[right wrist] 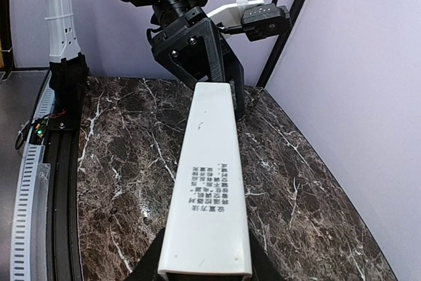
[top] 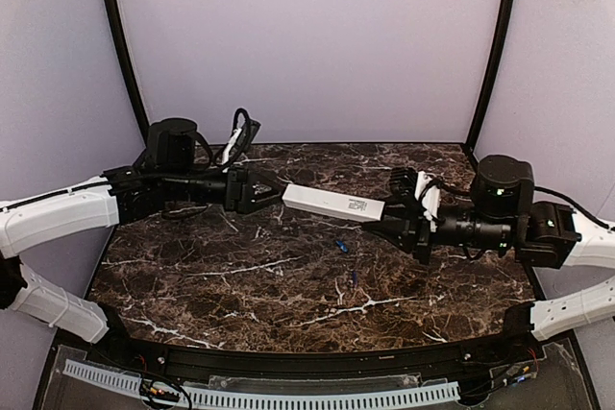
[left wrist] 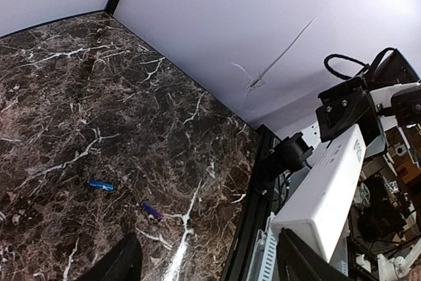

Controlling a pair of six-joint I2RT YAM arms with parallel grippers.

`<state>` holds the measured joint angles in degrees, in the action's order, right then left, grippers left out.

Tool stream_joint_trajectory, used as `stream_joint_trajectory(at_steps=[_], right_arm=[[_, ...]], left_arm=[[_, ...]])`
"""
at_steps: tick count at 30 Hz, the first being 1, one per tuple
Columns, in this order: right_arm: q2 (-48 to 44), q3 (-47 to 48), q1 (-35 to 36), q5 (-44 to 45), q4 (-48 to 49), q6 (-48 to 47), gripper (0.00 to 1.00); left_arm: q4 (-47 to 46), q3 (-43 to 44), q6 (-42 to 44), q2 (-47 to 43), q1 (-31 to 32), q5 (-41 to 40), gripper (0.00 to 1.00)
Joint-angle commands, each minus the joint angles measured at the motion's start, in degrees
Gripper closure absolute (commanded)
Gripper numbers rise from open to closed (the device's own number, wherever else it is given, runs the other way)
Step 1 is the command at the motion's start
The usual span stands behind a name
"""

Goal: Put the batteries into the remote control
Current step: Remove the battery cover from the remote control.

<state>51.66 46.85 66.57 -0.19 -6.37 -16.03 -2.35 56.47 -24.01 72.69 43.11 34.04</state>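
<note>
The white remote control [top: 332, 204] hangs in the air between my two grippers, its printed back facing the right wrist camera [right wrist: 209, 182]. My right gripper [top: 392, 221] is shut on its right end, with the fingers on both sides of it in the right wrist view [right wrist: 205, 272]. My left gripper [top: 267, 191] is open at the remote's left end. In the left wrist view [left wrist: 210, 269] the remote [left wrist: 325, 189] lies against one finger and not between the two. Two small blue batteries [top: 341, 246] [top: 354, 278] lie on the table below; they also show in the left wrist view [left wrist: 100, 185] [left wrist: 151, 211].
The dark marble table [top: 221, 276] has a black rail and a white cable strip [top: 288, 396] along its near edge. Purple walls with black corner posts [top: 120, 45] close in the back and sides.
</note>
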Motion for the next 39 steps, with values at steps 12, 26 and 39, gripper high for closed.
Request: stream_joint_trajectory(at_steps=[12, 26, 39], right_arm=[[-0.25, 0.23, -0.09, 0.56, 1.25, -1.03, 1.0], [1.56, 2.06, -0.07, -1.71, 1.41, -2.01, 1.0], [3.93, 3.81, -0.04, 1.97, 0.22, -3.03, 1.0]], left_arm=[[-31.13, -9.07, -26.09, -0.59, -5.75, 19.03, 0.21], [-35.18, -7.58, -32.82, 6.29, -4.8, 27.8, 0.31], [-26.57, -5.16, -29.05, 7.79, -4.66, 27.7, 0.44]])
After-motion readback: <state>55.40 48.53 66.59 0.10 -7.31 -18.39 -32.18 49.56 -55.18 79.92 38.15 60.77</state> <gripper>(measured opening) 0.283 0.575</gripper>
